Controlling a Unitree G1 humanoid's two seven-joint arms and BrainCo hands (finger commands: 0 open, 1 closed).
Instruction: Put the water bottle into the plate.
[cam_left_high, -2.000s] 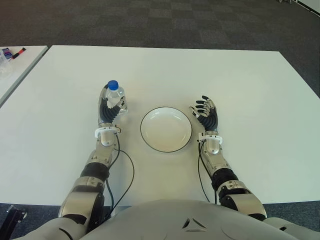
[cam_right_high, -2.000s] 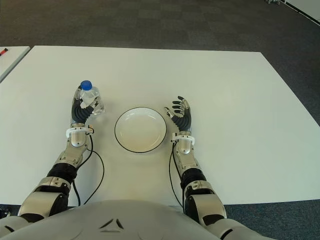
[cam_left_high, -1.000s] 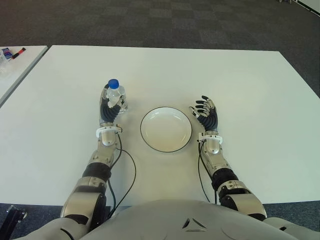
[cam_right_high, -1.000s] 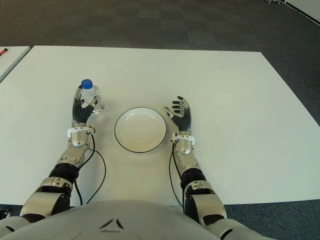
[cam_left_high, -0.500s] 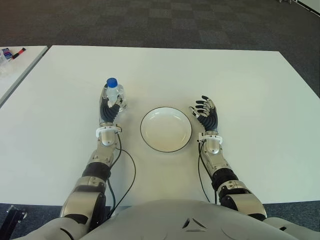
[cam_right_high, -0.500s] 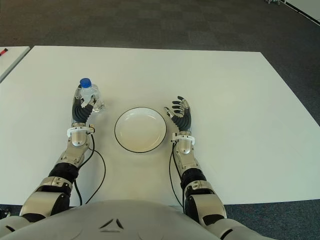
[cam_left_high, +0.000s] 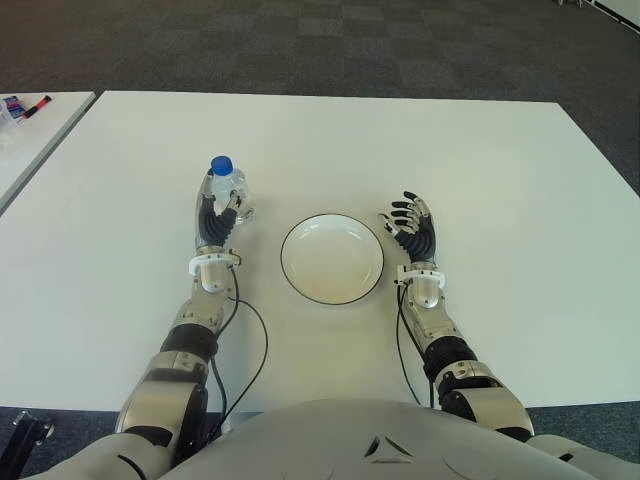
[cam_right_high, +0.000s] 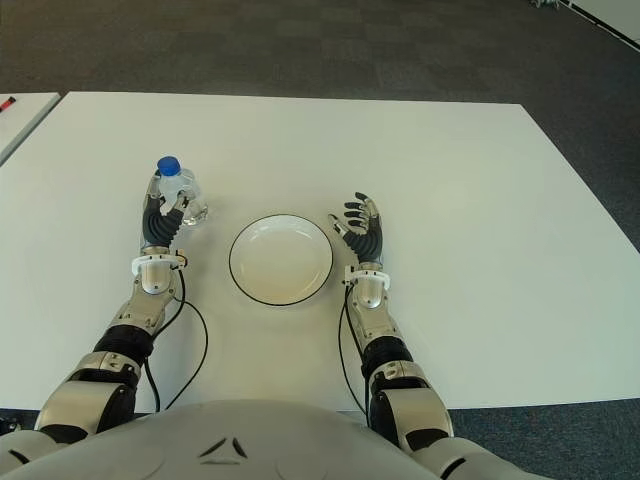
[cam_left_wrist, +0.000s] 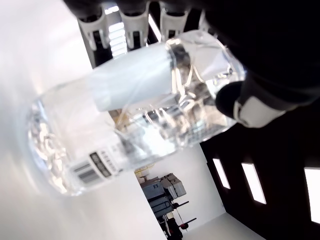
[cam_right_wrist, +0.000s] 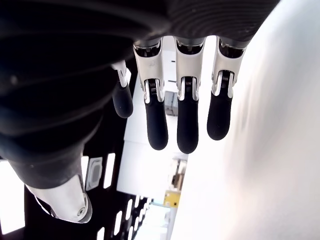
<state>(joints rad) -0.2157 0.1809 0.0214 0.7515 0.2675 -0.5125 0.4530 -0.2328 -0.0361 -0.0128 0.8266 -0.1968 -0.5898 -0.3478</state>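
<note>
Within the left hand (cam_left_high: 214, 222), fingers wrapped tight, stands the water bottle (cam_left_high: 226, 187); grasp step; next, carry it rightward onto the plate (cam_left_high: 331, 259); right hand (cam_left_high: 412, 234) idle, fingers spread.

Clear water bottle (cam_left_wrist: 135, 125) with barcode label, fingers (cam_left_wrist: 92, 17) wrapped around it

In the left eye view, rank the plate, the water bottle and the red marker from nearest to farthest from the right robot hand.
From the right robot hand:
1. Plate, just to its left.
2. Water bottle, beyond the plate, gripped by the left robot hand.
3. Red marker, on the side table, far left.
</note>
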